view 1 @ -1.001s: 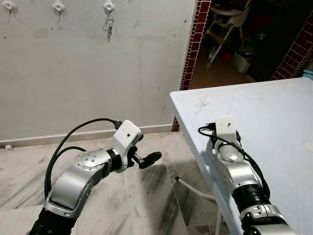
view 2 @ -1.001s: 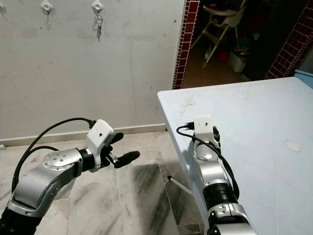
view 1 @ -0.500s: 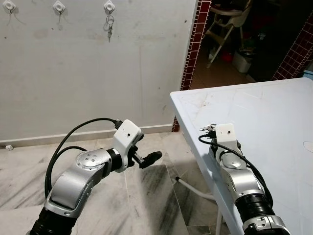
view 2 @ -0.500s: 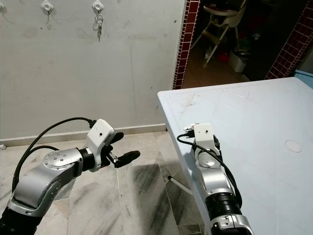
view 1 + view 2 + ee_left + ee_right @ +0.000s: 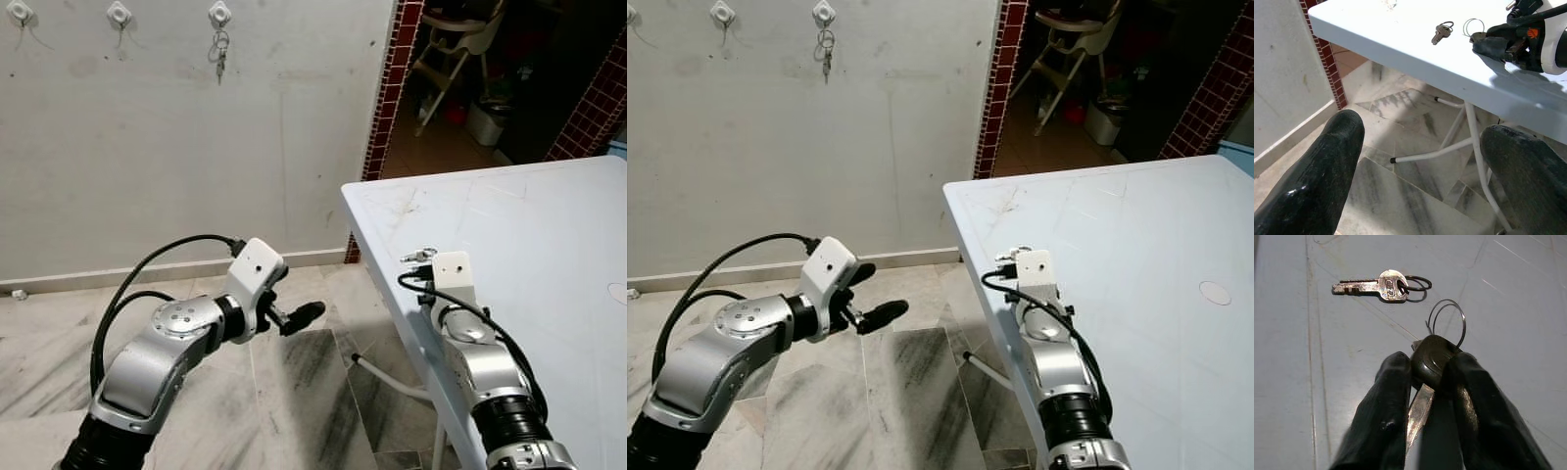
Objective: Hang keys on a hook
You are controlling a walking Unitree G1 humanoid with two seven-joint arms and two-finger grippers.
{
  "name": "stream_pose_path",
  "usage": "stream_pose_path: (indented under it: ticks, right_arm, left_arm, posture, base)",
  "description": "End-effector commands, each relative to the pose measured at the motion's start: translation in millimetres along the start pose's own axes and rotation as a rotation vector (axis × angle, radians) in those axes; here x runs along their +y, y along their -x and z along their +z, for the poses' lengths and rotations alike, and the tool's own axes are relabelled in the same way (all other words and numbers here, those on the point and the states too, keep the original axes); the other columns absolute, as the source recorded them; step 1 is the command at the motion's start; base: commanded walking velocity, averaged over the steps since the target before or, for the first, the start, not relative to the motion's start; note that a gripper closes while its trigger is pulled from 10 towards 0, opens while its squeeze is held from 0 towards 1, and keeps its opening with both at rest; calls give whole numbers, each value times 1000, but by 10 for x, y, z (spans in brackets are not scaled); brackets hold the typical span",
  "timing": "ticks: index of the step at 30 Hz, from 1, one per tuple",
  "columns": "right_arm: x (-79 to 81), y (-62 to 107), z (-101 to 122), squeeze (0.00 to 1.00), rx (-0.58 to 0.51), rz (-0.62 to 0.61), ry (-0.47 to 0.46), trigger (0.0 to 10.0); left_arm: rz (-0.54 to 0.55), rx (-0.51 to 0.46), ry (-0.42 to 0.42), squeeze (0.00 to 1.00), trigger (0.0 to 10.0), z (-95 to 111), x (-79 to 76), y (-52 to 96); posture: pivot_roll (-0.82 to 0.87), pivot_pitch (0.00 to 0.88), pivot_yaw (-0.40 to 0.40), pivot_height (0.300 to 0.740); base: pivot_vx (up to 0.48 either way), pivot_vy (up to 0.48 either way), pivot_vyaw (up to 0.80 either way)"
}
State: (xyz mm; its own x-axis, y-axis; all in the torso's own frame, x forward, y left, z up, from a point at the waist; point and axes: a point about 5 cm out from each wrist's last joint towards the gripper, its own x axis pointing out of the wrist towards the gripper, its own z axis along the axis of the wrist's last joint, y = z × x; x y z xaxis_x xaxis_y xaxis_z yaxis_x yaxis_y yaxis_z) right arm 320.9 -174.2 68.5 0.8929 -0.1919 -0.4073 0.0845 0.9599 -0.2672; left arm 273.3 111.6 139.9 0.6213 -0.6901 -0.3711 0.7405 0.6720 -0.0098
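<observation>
— Right gripper (image 5: pixel 1425 369)?
— Pressed together on a key (image 5: pixel 1431 363); dark rounded plastic head pinched between both black fingers (image 5: pixel 1387 406); silvery blade pointing back down between them; thin wire ring (image 5: pixel 1447 320) standing up from the head, empty, not quite closed at one end.
— Where?
— Held low over the white table (image 5: pixel 549 235), near its corner closest to the wall; touching the tabletop or not, impossible to tell.
— Anything else on the table?
— A second key (image 5: pixel 1376 285), all metal, lying flat just beyond the held one and apart from it; brass-coloured head, toothed blade, small double ring through its eye; seen also from the left wrist (image 5: pixel 1441 32), close to the table edge.
— Left gripper (image 5: pixel 1420 161)?
— Spread wide; nothing between the fingers; hovering over the marble floor (image 5: pixel 294 392), beside the table and well apart from it; white folding table legs (image 5: pixel 1449 147) in sight under the edge.
— Hooks?
— Three white hooks high on the grey wall (image 5: pixel 196 147), well away from both grippers; a bunch of keys (image 5: pixel 220 51) dangling from the rightmost hook (image 5: pixel 219 14); the middle hook (image 5: pixel 118 14) and the leftmost hook (image 5: pixel 18 12) bare but for a thin strand below each.
</observation>
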Motion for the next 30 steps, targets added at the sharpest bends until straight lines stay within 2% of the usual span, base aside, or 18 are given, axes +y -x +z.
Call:
stream_pose_path:
  ticks: [1, 9, 20, 25, 30]
  right_arm:
    - [23, 16, -116, 0, 55, 28, -28, 0]
    - [29, 12, -117, 0, 57, 24, -49, 0]
    - [-51, -10, -47, 0, 29, -16, -61, 0]
    - [-67, -7, 22, 0, 3, -26, -74, 0]
    - [-89, -4, 188, 0, -62, -39, -95, 0]
  left_arm:
    - [2, -11, -12, 0, 10000, 54, 14, -14]
    - [5, -12, -10, 0, 10000, 54, 17, -12]
    - [11, -15, -12, 0, 10000, 66, 33, -17]
    - [11, -15, -12, 0, 10000, 65, 31, -22]
    - [13, -16, -12, 0, 10000, 67, 38, -26]
  posture:
    - [205, 0, -52, 740]
    - [208, 0, -53, 740]
    - [205, 0, -50, 740]
    - [206, 0, -50, 740]
    - [205, 0, -50, 740]
  base:
    - [0, 0, 0]
    - [0, 0, 0]
    - [0, 0, 0]
    - [0, 0, 0]
    - [0, 0, 0]
